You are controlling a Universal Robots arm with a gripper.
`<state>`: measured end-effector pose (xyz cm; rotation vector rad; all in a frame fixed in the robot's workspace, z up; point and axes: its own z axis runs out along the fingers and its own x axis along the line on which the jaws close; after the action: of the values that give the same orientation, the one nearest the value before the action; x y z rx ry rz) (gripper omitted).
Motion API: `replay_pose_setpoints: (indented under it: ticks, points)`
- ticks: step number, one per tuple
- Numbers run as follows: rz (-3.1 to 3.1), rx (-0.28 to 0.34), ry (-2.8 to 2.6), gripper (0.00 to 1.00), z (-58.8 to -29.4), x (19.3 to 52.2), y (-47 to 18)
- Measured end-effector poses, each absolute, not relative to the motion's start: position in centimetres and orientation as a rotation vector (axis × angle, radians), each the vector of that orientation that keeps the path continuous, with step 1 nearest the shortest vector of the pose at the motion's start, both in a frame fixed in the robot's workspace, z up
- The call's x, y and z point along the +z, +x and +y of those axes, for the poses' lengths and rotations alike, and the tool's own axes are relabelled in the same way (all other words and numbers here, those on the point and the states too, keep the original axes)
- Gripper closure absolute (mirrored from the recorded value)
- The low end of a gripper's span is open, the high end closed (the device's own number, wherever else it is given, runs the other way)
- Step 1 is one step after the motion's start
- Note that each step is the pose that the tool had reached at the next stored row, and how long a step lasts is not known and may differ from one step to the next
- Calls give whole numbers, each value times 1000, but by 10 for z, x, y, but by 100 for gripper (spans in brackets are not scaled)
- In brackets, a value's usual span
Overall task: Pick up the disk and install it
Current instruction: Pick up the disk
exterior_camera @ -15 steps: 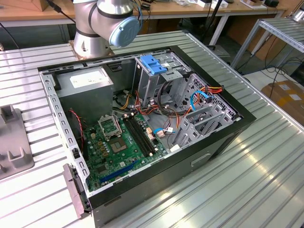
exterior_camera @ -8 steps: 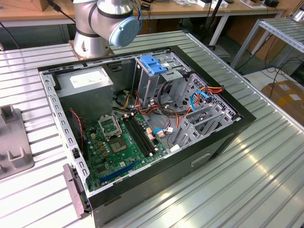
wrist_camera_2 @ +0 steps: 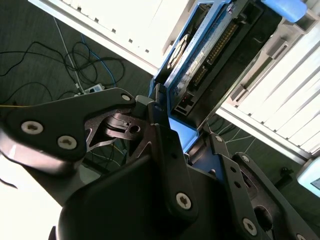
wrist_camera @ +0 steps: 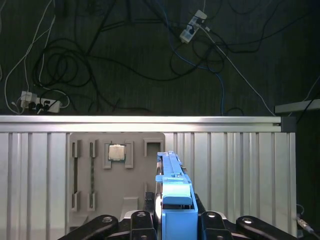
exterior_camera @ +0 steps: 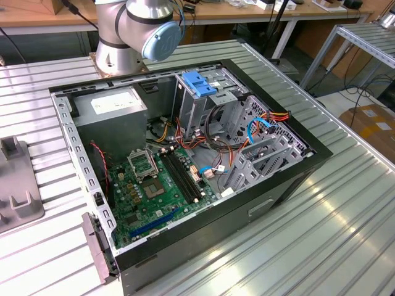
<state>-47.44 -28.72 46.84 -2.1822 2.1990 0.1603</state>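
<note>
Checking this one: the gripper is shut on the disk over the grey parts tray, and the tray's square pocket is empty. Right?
Not quite. The gripper is shut on the disk over the grey parts tray, but the square pocket is not empty: the first wrist view shows a processor chip seated in it.

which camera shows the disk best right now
The second wrist view: the grey metal disk in blue plastic rails shows its connector edge, gripped in the hand. The first wrist view shows the disk edge-on, one blue rail end. The exterior view shows the open black computer case.
</note>
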Motion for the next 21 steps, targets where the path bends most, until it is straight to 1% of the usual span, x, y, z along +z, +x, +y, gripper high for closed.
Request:
replay_pose_setpoints:
  ticks: [21]
  points:
    - [2199, 160, -2182, 63, -287, 492, -474]
